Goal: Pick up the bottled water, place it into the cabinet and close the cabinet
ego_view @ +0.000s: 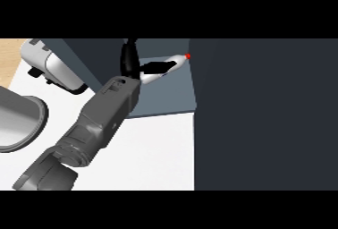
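Observation:
The bottled water (174, 61) is white with a red cap and lies tilted, cap towards the upper right, over the blue-grey cabinet shelf (168, 98). My left hand (131, 59) is at the end of the grey forearm that comes in from the lower left. Its black fingers are curled round the bottle's middle and hide part of it. The red cap sits right at the edge of the dark cabinet door (264, 112), which fills the right of the head view. My right hand does not show.
A white and grey appliance (52, 67) stands at the upper left on the white counter (155, 152). A round grey vessel (16, 120) sits at the left edge. The dark door panel hides everything to the right.

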Tool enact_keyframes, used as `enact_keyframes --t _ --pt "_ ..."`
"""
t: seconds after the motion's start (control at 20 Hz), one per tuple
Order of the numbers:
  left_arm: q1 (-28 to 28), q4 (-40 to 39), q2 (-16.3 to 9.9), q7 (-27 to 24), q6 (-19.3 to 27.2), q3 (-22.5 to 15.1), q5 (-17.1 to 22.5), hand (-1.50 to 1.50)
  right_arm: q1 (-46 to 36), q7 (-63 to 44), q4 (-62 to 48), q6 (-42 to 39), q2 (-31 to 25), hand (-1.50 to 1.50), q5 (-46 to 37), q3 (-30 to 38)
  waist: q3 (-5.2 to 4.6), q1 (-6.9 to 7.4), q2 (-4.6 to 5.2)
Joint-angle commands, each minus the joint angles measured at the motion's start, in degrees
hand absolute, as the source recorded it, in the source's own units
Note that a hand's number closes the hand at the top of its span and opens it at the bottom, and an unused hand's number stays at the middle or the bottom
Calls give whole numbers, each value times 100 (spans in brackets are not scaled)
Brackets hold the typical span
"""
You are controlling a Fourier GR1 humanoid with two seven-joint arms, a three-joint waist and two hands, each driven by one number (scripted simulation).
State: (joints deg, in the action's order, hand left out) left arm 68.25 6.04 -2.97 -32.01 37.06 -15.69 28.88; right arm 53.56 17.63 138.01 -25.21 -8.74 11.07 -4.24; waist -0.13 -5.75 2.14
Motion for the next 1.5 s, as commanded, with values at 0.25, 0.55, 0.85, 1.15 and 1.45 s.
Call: enact_keyframes --t 0.25,0.55,0.85,1.15,1.45 --pt "196 445 86 -667 -1007 447 310 -150 115 -169 289 -105 -66 -150 407 58 4 131 -69" --pt "-145 685 290 -933 -1312 529 355 -150 310 -492 747 44 58 -150 559 -73 7 328 -166" --pt "-812 1425 295 -814 -1208 112 489 -150 203 -378 407 83 256 -150 108 -331 10 396 -223" --pt "-1796 2700 296 -574 -1416 -528 753 -150 1 -798 684 382 288 -150 207 -375 8 540 -254" --pt "-2541 4162 297 -144 -1681 -1204 1033 -150 37 -676 483 406 310 -150 43 -457 11 594 -273"
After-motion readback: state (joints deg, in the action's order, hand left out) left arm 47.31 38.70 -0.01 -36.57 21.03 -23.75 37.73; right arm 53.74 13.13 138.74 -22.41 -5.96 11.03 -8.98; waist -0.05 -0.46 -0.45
